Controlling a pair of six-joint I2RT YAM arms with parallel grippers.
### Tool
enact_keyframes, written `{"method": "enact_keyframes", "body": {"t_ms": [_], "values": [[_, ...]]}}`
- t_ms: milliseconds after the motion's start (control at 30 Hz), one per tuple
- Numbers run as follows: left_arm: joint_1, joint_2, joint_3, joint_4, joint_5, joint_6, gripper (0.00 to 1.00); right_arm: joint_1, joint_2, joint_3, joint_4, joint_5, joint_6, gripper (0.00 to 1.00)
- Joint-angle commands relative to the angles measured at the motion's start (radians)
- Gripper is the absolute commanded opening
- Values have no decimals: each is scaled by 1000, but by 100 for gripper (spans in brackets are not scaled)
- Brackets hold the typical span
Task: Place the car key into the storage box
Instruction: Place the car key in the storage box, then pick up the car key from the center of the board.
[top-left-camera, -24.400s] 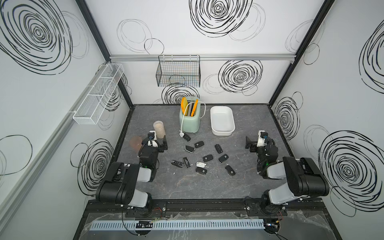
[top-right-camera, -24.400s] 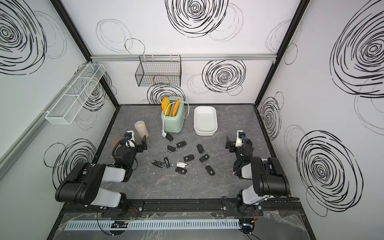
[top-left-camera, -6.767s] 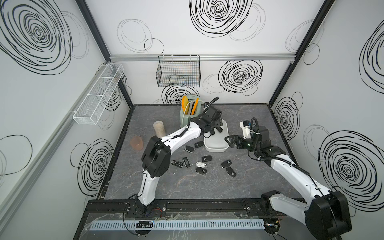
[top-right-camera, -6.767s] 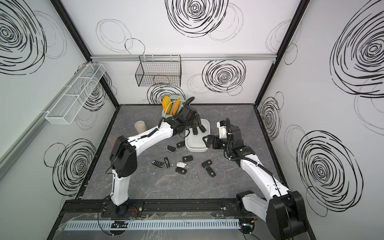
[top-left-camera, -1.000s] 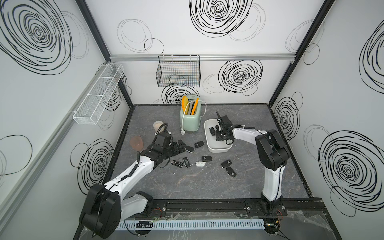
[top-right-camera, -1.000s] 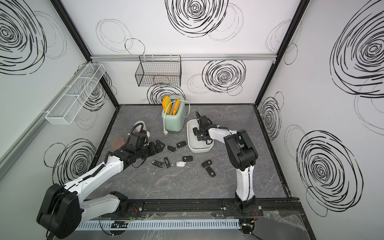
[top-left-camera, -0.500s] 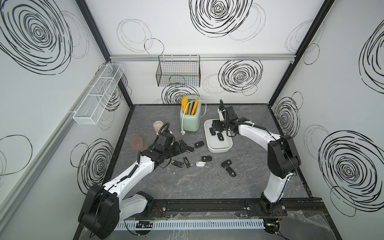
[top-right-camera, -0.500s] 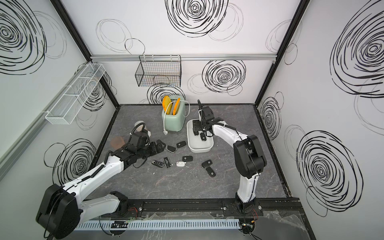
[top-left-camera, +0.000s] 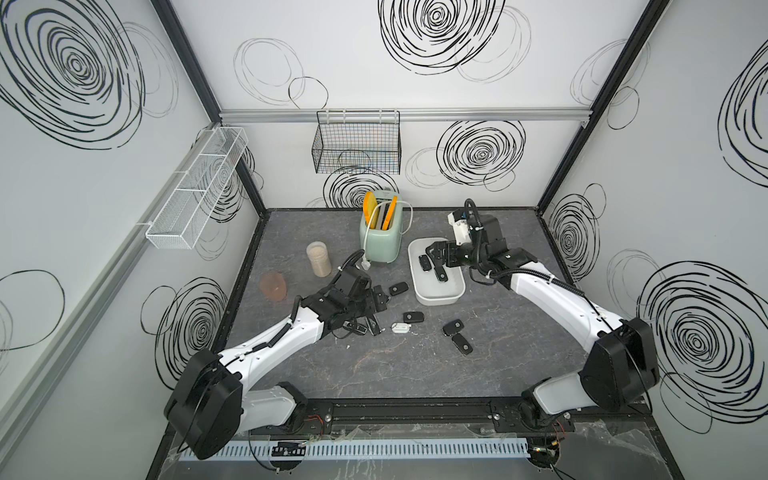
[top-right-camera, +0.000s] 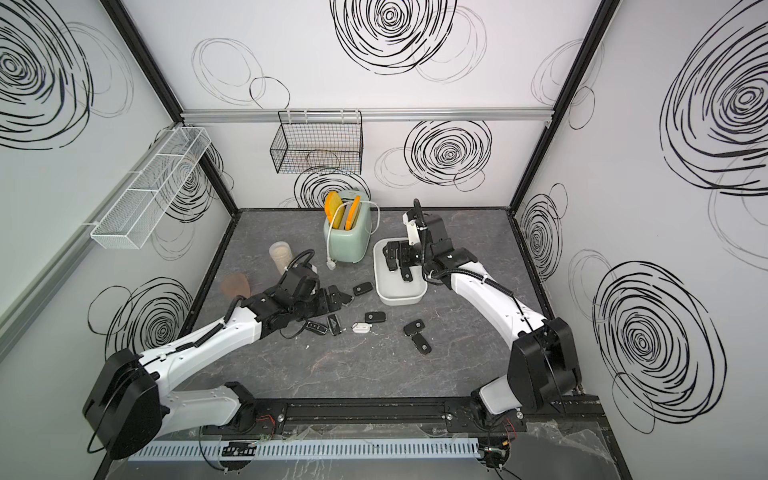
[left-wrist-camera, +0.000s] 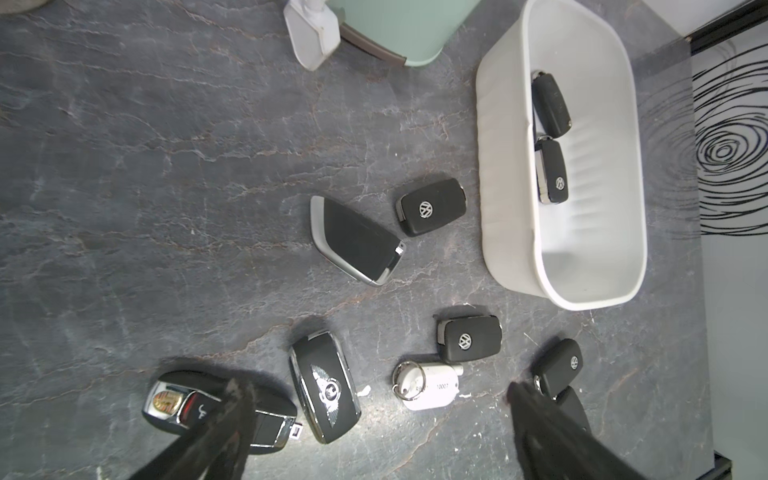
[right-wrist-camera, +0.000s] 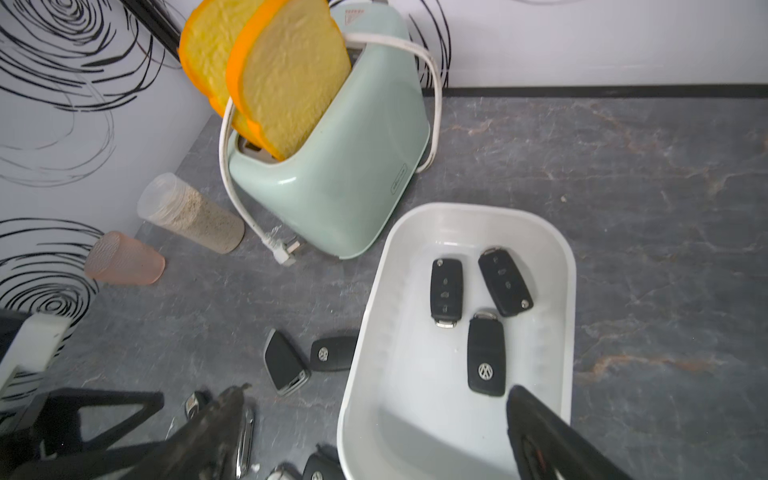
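Above the storage box (top-left-camera: 438, 299), the right pincer (top-left-camera: 439, 257) is hanging wide open and empty over three car keys (right-wrist-camera: 485, 353) lying inside, while the left pincer (top-left-camera: 374, 303), likewise open, is hovering over loose keys (left-wrist-camera: 355, 241) on the tabletop (top-left-camera: 415, 374), where straddling one squarely is looking advisable.

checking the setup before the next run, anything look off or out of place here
The toaster has its cord draped over its top around the bread, and the plug lies loose by its base. Nothing looks spilled or broken.
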Motion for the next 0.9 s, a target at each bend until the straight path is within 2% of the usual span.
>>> {"method": "enact_keyframes", "body": {"t_ms": [0,200,400,633,867], "values": [[-40,57,66,-26,-87,-24,98,5,-78,-79,36,-71,27,99],[-81,170,133,-39,-136,-57,98,4,-208,-235,91,-159,40,99],[-98,263,189,-8,-158,-186,100,4,-264,-300,108,-177,28,99],[-93,390,264,-9,-178,-318,87,3,-251,-284,110,-183,6,99],[-77,450,266,-62,-177,-458,78,4,-266,-301,132,-168,1,99]]}}
